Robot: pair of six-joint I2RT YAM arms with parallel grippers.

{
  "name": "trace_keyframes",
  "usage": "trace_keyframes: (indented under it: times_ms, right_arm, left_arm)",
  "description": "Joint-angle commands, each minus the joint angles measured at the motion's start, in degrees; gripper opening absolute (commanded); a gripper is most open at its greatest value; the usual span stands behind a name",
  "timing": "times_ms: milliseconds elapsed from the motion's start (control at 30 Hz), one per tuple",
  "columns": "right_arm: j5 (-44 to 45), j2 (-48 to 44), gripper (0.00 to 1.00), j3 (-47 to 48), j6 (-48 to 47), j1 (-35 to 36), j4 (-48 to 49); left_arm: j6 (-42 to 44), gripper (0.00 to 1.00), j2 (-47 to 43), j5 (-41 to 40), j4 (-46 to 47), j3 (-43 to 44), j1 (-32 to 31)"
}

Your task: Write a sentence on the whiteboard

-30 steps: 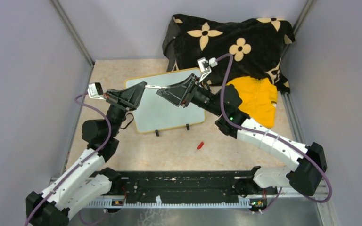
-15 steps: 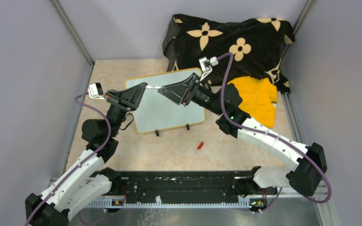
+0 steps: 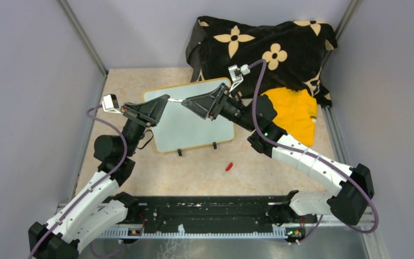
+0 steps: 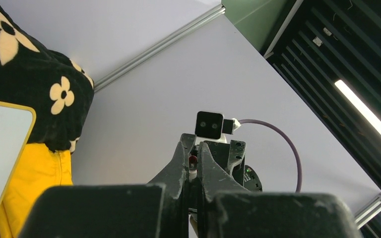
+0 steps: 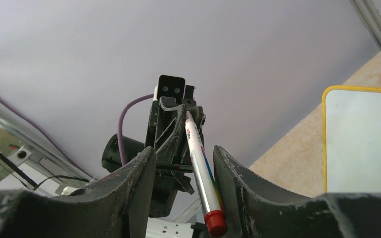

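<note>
The whiteboard (image 3: pixel 191 121), white with a tan-yellow frame, lies flat at the table's middle; it also shows in the right wrist view (image 5: pixel 362 144) and the left wrist view (image 4: pixel 0 148). I see no red words on it, so the sentence is not visible. Both grippers meet in the air above its far edge. My left gripper (image 3: pixel 165 99) is shut on one end of the red-and-white marker pen (image 3: pixel 174 100). My right gripper (image 5: pixel 183 151) is open, its fingers either side of the pen's (image 5: pixel 201 168) red end.
A small red cap (image 3: pixel 228 167) lies on the table in front of the board. A black blanket with cream flowers (image 3: pixel 259 43) is heaped at the back, with a yellow cloth (image 3: pixel 294 110) right of the board. Grey walls stand on both sides.
My right gripper has edged slightly toward the back. The left gripper and the pen have hardly moved.
</note>
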Motion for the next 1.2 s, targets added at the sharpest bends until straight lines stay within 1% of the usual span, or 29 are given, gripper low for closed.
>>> trace_keyframes:
  times_ms: [0,100,233,500,867,967,1100,1167]
  right_arm:
    - [0.40,-2.30,0.47,1.60,0.07,-0.72,0.65]
    - [0.05,-2.43,0.46,1.30,0.20,-0.88,0.86]
    - [-0.82,-2.08,0.39,1.45,0.44,-0.85,1.44]
    - [-1.52,-1.55,0.37,1.65,0.75,-0.85,1.72]
    - [-1.66,-1.39,0.27,1.56,0.64,-0.88,1.88]
    - [-1.90,-1.33,0.27,1.71,0.74,-0.84,1.86]
    - [-2.23,-1.28,0.31,1.72,0.73,-0.84,1.56]
    - [-2.23,-1.40,0.31,1.67,0.58,-0.85,1.38]
  left_arm:
    - [0.34,0.00,-0.48,1.10,-0.19,1.86,-0.26]
    - [0.34,0.00,-0.19,1.39,-0.18,2.06,-0.26]
    - [-0.02,0.00,0.80,2.48,0.23,2.40,-0.23]
    - [-0.38,0.00,1.97,3.78,0.46,2.71,-0.25]
    - [-0.56,0.00,2.76,4.65,0.45,3.04,-0.26]
    - [-0.56,0.00,2.77,4.46,0.46,3.03,-0.25]
    - [-0.34,0.00,2.86,4.37,0.42,3.12,-0.26]
    - [-0.37,0.00,3.00,4.38,0.44,3.12,-0.26]
